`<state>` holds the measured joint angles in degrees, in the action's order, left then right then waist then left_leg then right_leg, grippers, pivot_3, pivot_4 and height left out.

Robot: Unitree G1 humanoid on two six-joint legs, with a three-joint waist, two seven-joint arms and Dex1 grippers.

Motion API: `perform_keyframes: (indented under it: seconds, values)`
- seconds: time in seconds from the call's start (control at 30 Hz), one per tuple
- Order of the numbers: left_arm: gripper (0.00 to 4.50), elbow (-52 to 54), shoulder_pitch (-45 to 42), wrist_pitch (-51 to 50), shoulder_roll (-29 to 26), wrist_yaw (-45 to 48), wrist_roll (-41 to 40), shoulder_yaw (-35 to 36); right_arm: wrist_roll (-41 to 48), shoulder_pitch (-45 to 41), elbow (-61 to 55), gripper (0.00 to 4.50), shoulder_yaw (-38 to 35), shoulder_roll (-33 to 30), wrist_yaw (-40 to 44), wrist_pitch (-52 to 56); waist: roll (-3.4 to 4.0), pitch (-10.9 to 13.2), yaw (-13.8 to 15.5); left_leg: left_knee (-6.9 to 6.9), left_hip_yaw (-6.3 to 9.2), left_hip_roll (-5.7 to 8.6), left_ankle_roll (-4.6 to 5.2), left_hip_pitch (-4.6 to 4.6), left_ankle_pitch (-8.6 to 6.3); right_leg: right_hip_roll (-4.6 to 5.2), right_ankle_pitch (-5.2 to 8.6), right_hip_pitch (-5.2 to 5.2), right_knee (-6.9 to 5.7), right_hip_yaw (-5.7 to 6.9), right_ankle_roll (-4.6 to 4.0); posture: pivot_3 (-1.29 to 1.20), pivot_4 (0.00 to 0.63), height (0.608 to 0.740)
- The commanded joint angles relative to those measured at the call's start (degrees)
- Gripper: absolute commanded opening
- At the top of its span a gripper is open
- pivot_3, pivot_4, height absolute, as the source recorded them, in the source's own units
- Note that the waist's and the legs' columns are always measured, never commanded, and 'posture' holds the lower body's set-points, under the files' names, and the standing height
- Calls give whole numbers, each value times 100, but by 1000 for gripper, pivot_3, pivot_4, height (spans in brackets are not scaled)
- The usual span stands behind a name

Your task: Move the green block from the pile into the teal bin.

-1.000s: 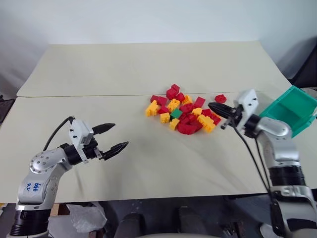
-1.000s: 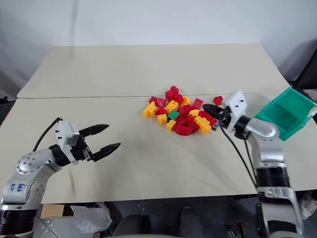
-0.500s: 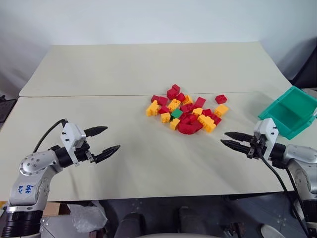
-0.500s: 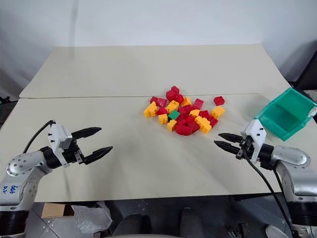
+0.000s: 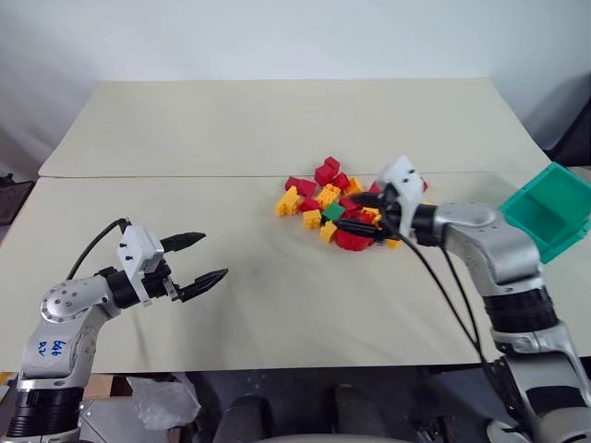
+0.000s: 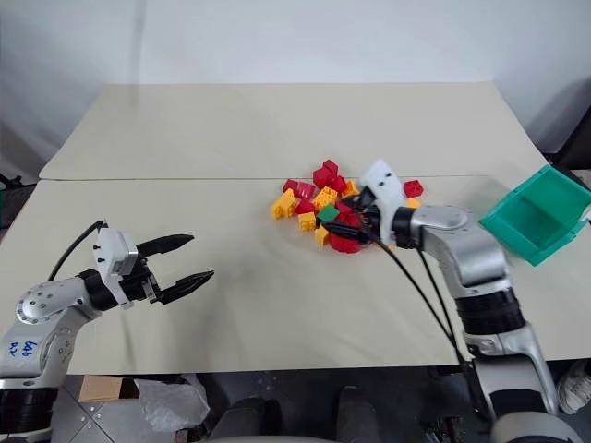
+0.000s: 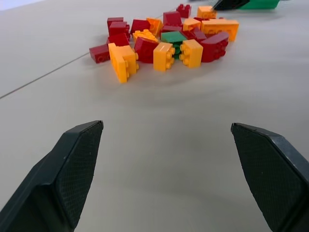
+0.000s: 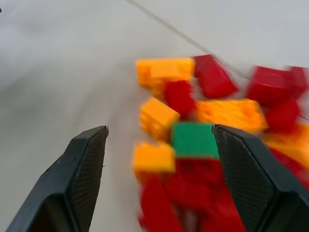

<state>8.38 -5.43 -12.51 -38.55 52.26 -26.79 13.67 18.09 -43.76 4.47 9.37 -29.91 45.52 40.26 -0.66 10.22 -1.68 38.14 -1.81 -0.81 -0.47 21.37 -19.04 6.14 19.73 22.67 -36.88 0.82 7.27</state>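
As the right claw [image 5: 367, 215] has swung over the pile [image 5: 343, 208] and opened, green block [image 8: 194, 139] sits between its fingers, ungrasped.

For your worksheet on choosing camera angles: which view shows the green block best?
The left wrist view: the green block is sharp, with the pile's bricks around it plain. The right wrist view shows it larger, between the open right gripper's fingers, but blurred. In the eye views it is a small green patch beside that gripper.
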Motion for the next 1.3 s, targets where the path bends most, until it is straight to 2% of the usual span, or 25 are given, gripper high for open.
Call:
perform_keyframes:
  seconds: [0.03,0.17,0.3,0.4,0.67,0.83,1.13,1.3]
  values:
    - [4500,235,11,-10,49,-83,-77,46,-579,-567,816,3593,324,381,-342,-335,0,0,-14,1,-5,4,2,0,-1,9,0,1,-1,15,0,0,150,740]
    - [4500,294,63,-25,83,-134,-81,44,-1042,-1088,1905,3593,473,797,-587,-717,0,0,-34,-1,-11,6,3,2,-2,18,0,6,-3,45,0,0,150,740]
    - [4500,333,73,-35,120,-187,-85,26,-1268,-1307,2591,3593,519,910,-510,-907,0,0,-29,0,-10,9,4,2,-2,21,0,5,-6,54,1,0,150,740]
    - [4500,375,85,-45,142,-227,-101,56,-1303,-1297,2576,3593,586,760,-181,-707,0,0,-29,2,-10,9,5,2,-3,23,-1,2,-6,57,2,0,150,740]
    - [4500,357,127,-38,140,-232,-107,96,-1164,-911,1579,3593,708,190,717,189,0,0,-16,3,-10,8,7,-1,-4,23,-1,-2,-5,57,2,0,150,740]
    - [4500,295,43,-15,190,-238,-83,25,-1322,-925,1819,3593,647,103,639,179,-1,-1,-6,3,-13,7,7,-7,-4,24,-1,-6,-5,58,2,0,150,740]
    - [4500,183,-105,14,216,-211,-37,-26,-1610,-1421,2765,3593,705,627,145,-146,-3,-2,-13,14,-17,8,8,-14,-3,31,-3,-12,-4,67,3,0,150,740]
    - [4500,214,-70,23,201,-220,-47,28,-1678,-1508,2982,3593,721,556,415,-252,-3,-2,0,12,-13,10,9,-10,-3,35,-4,-14,-5,76,4,0,150,740]
